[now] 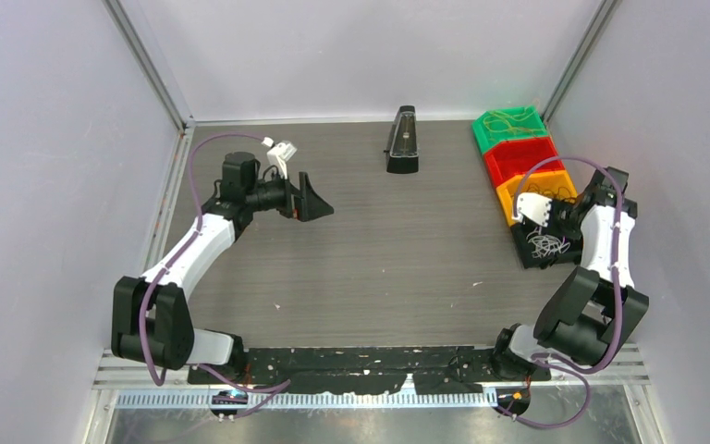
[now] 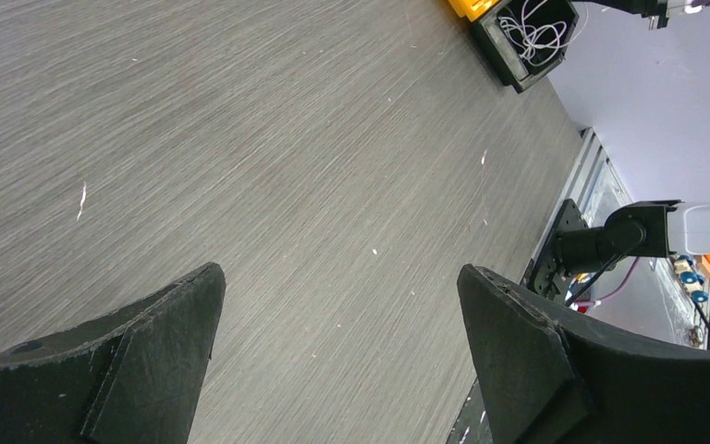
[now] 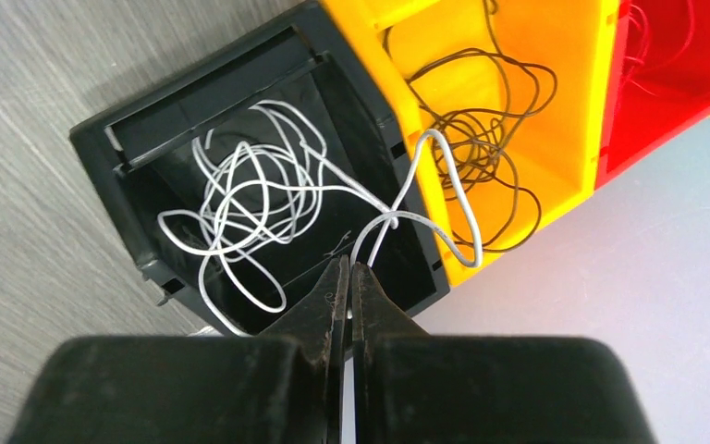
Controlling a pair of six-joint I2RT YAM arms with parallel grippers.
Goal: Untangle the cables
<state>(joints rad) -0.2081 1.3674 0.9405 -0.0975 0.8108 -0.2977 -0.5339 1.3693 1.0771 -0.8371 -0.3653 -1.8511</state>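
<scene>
My right gripper point(image 3: 349, 270) is shut on a white cable point(image 3: 458, 199). This cable rises from the black bin point(image 3: 102, 139) and loops over the rim of the orange bin point(image 3: 370, 37). A loose curl of white cables point(image 3: 240, 199) lies in the black bin. Dark brown cables point(image 3: 490, 120) lie in the orange bin. In the top view my right gripper point(image 1: 547, 229) hangs over the black bin point(image 1: 529, 257) at the right. My left gripper point(image 1: 322, 199) is open and empty above bare table at the far left; it also shows in the left wrist view point(image 2: 342, 273).
A row of bins stands at the back right: green point(image 1: 508, 125), red point(image 1: 522, 159), orange point(image 1: 518, 190), then black. A black wedge-shaped object point(image 1: 403, 139) stands at the back centre. White walls close in both sides. The black bin shows far off in the left wrist view point(image 2: 508, 60).
</scene>
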